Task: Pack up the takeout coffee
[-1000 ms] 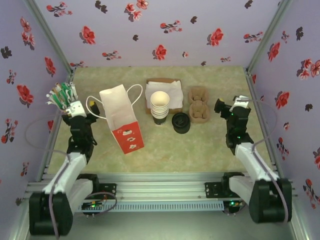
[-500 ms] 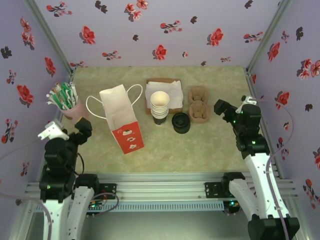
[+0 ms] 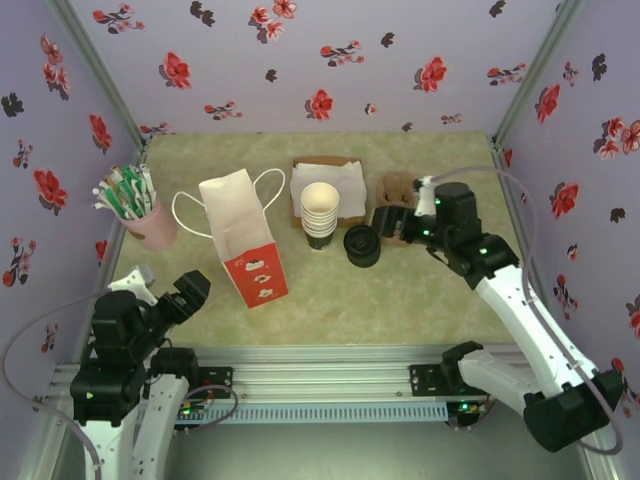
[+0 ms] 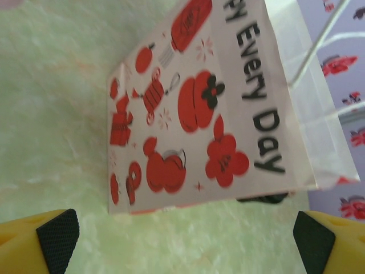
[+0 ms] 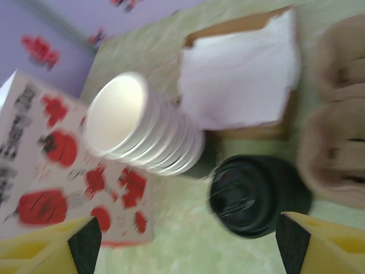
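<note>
- Right fingers [image 5: 85, 240], open and empty, frame the black lids [image 5: 256, 194]; the takeout cup [image 5: 117, 114], likely topmost on the stack [image 5: 165, 151], stands just beyond.
- Left fingers [image 4: 57, 237] gape before the paper bag [image 4: 205, 108].
- Risk: closing could lift several nested lids together.

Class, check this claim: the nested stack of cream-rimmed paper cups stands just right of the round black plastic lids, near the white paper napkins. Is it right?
One slip. The top external view shows the nested stack of cream-rimmed paper cups just left of the round black plastic lids, not right. It does stand near the white paper napkins.
</note>
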Controlling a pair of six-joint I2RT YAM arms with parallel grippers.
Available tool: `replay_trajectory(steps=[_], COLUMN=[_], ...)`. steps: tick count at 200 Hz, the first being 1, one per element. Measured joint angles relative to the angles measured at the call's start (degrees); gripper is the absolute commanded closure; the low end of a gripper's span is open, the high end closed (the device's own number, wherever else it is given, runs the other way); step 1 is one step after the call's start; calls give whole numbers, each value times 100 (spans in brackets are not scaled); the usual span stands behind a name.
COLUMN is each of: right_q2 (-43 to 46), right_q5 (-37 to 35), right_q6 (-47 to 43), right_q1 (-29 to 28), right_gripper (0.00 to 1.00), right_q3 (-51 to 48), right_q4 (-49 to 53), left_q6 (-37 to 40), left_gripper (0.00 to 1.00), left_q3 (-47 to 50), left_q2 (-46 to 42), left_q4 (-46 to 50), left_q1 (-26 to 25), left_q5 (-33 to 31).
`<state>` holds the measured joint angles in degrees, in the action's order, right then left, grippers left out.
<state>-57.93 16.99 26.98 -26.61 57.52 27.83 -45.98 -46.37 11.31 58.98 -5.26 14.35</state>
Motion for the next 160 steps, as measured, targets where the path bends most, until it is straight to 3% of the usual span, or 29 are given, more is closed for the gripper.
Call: replay_trajectory(steps=[46,76,107,160], right_q2=[-612,-1392,-2376,-3407], right_q5=[-269,-590,-973,-1906], right_q6=[-57,199,562,1058], right_q1=[-2092,-3134,-3650,-3700], right_gripper=[30,46,53,54], right_q3=[-105,-262,-262,223], right_q4=[-330,-1014,-1840,-2251], left_q6=[-4,-33,-46,-70], left_gripper=[1,1,1,1], left_q3=[7,157,269,369], left_q2=[-26,-24,48,72], left_q4=[365,282,201,-46], left_q1=[0,0,0,0], left_q5=[334,393,424,437])
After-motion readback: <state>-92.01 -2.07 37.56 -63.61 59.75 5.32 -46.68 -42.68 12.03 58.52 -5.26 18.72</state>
